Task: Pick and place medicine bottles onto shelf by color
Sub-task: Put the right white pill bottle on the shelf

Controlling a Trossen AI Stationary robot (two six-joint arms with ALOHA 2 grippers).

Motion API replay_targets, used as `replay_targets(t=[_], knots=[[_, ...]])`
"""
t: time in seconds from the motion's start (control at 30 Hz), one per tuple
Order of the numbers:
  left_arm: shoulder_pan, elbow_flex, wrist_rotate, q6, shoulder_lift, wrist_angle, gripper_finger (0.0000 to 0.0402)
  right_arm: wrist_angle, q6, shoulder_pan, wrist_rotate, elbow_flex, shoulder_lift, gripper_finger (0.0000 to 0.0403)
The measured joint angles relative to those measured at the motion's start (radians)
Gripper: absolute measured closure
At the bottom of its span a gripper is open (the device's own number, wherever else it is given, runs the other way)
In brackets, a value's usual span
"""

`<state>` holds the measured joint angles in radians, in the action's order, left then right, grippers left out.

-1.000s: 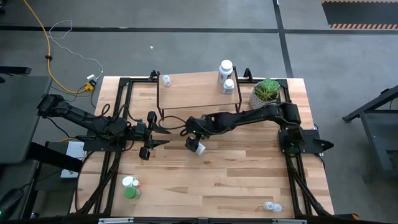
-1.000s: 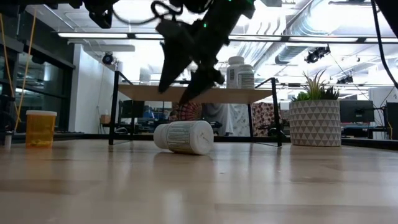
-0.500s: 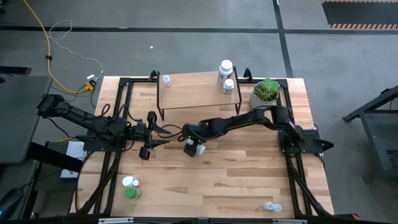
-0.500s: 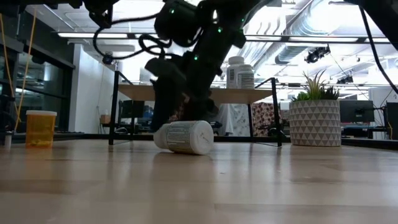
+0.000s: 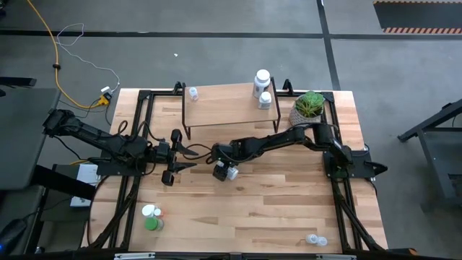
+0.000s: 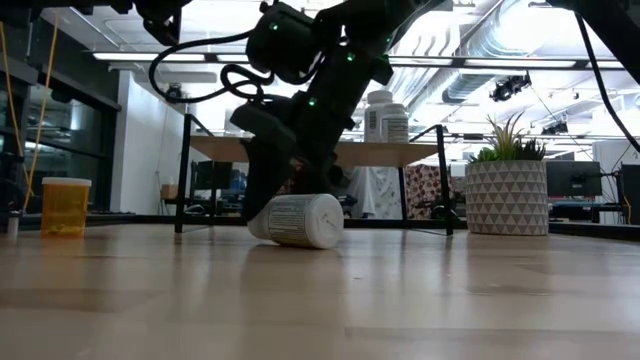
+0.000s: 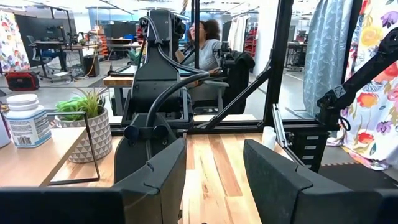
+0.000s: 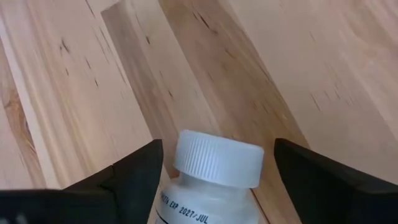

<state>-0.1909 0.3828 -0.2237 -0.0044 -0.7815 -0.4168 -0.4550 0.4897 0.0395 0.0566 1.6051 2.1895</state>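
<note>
Counter [image 5: 274, 209]: pale wood planks, smooth satin finish. Bottle [image 8: 214, 180]: white plastic, ridged cap, paper label. Right claw [image 8: 214, 171]: matt black plastic. Shelf [image 5: 224, 105]: light wood top, thin black metal legs.

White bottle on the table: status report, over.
Right gripper open, straddling the lying white bottle. Left gripper open, waiting by the shelf. Nothing in the way.

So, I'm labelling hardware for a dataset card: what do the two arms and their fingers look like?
Both arms are dark, nearly black, built of jointed segments. The left gripper has two flat, tapering black fingers, with black cable looping beside it. The right gripper has matching matte black fingers; small green lights glow on its wrist housing in the low view. No markings are legible.
</note>
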Motion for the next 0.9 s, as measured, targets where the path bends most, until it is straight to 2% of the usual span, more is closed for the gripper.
replay_targets(t=[0.4,0.63,0.9], knots=[[0.0,0.0,0.0,0.0,0.0,0.0,0.0253,-0.007,-0.042,0.0,-0.02,0.0,0.0,0.0226],[0.0,0.0,0.0,0.0,0.0,0.001,0.0253,-0.067,-0.131,0.012,-0.036,0.0,-0.01,0.022],[0.0,0.0,0.0,-0.019,0.005,0.002,0.0253,-0.314,-0.132,0.095,0.183,-0.022,-0.072,0.0222]])
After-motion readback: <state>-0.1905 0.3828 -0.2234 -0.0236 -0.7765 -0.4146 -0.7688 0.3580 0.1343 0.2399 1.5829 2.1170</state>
